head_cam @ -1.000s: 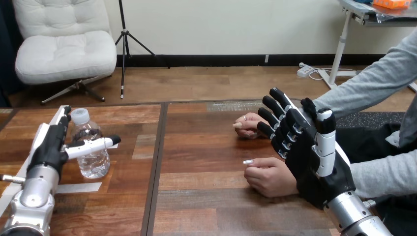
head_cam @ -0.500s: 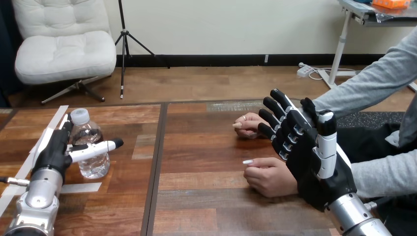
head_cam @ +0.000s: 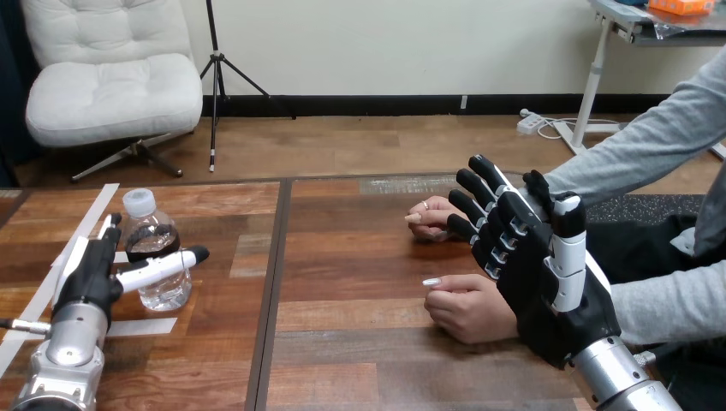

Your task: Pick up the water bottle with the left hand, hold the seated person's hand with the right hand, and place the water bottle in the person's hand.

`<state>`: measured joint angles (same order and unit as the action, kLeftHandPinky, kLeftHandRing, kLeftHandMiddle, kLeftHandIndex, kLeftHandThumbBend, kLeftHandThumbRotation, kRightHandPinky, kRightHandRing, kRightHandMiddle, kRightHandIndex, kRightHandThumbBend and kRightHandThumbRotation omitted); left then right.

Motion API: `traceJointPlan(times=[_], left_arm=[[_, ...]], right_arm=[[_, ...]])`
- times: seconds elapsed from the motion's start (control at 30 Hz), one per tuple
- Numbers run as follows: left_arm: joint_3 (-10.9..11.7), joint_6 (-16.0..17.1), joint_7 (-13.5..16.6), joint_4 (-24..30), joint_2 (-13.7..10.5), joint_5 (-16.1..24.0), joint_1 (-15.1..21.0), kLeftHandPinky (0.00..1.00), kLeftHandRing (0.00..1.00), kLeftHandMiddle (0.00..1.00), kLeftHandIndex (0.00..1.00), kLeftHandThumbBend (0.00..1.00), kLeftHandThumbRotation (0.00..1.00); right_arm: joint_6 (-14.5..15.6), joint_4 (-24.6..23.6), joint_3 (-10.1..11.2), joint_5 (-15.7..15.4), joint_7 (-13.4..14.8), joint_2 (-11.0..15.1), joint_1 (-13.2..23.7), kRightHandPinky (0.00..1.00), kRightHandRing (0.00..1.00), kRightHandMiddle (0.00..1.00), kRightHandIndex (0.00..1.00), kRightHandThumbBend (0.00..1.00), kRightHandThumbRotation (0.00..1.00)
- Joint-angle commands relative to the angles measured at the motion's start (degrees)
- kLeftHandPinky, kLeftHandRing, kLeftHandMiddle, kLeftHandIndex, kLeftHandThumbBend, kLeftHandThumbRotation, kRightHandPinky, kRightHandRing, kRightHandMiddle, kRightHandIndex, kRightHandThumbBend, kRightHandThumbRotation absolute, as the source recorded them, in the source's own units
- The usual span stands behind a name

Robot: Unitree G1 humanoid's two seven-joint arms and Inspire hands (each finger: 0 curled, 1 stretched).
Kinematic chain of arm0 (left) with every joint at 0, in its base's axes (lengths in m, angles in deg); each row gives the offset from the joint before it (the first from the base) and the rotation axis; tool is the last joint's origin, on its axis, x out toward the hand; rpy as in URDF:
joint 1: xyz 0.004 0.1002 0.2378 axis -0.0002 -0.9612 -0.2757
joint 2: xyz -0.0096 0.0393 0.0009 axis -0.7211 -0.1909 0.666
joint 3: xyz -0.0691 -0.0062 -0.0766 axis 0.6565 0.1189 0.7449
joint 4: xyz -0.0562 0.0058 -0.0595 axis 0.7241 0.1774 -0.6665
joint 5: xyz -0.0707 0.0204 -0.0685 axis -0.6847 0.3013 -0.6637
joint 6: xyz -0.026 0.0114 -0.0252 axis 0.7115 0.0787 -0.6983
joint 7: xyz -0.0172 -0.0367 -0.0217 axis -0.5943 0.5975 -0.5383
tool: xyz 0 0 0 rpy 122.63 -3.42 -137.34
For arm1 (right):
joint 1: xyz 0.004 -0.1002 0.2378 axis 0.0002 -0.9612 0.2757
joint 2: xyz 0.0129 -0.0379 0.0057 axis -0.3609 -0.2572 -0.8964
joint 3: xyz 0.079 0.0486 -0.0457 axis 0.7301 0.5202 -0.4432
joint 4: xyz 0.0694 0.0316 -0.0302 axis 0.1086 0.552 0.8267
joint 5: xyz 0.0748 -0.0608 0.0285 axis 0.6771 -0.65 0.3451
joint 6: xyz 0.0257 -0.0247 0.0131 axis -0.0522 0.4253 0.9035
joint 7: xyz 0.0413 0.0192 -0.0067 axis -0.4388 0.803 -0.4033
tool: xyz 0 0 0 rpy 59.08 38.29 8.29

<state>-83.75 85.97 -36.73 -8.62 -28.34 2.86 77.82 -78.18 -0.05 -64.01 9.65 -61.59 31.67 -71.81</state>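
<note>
Over the last second the robot's black-and-white left hand (head_cam: pixel 86 278) sank a little above the brown wooden surface (head_cam: pixel 360 342). It was unclenched, its straight thumb lying across the front of the clear plastic water bottle (head_cam: pixel 163 289) and its fingers on the bottle's left side. The bottle stood upright and unlifted, so the grasp looked unfinished. The right hand (head_cam: pixel 548 282) hovered spread as before, just beside the person's nearer hand (head_cam: pixel 467 308), holding nothing.
</note>
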Motion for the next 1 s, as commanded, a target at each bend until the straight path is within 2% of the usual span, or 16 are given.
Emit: traceJointPlan(times=[0.0,0.07,0.3,0.4,0.5,0.63,0.73,0.97], left_arm=[[-0.11,-0.4,0.97,0.37,1.06,-0.27,4.19,1.0,1.0,1.0,1.0,1.0,0.35],[-0.2,-0.76,1.11,0.34,1.12,-0.17,4.26,1.0,1.0,1.0,1.0,1.0,0.35],[1.78,-1.52,2.01,0.08,2.06,-2.35,4.38,1.0,1.0,1.0,1.0,1.0,0.33],[2.09,-2.06,2.86,0.08,2.35,-2.89,4.51,0.95,0.99,1.0,1.0,1.0,0.31],[1.89,-2.67,4.01,0.24,2.55,-2.68,4.64,0.77,0.83,0.89,1.0,1.0,0.3],[1.94,-3.32,5.29,0.43,2.86,-2.49,4.8,0.64,0.76,0.85,1.0,1.0,0.28],[1.78,-3.69,6.02,0.56,2.96,-2.22,4.92,0.64,0.78,0.88,1.0,1.0,0.27],[0.96,-4.26,7.41,0.57,2.82,-1.07,5.09,0.79,0.9,0.96,1.0,1.0,0.25]], right_arm=[[0.01,-3.72,0.72,0.88,0.21,-0.13,0.99,1.0,1.0,1.0,1.0,1.0,1.0],[-0.1,-3.75,0.7,0.88,0.19,-0.17,0.94,1.0,1.0,1.0,1.0,1.0,1.0],[-0.38,-4.01,0.58,0.63,0.25,-0.19,0.76,1.0,1.0,1.0,1.0,1.0,1.0],[-0.36,-4.16,0.56,0.61,0.28,-0.18,0.67,1.0,1.0,1.0,1.0,1.0,1.0],[-0.31,-4.39,0.55,0.59,0.43,-0.24,0.54,1.0,1.0,1.0,1.0,1.0,1.0],[-0.19,-4.68,0.57,0.69,0.67,-0.39,0.35,1.0,1.0,1.0,1.0,1.0,1.0],[-0.16,-4.96,0.56,0.73,0.89,-0.52,0.21,1.0,1.0,1.0,1.0,1.0,1.0],[-0.27,-5.24,0.51,0.92,1.0,-0.66,-0.04,1.0,1.0,1.0,1.0,1.0,1.0]])
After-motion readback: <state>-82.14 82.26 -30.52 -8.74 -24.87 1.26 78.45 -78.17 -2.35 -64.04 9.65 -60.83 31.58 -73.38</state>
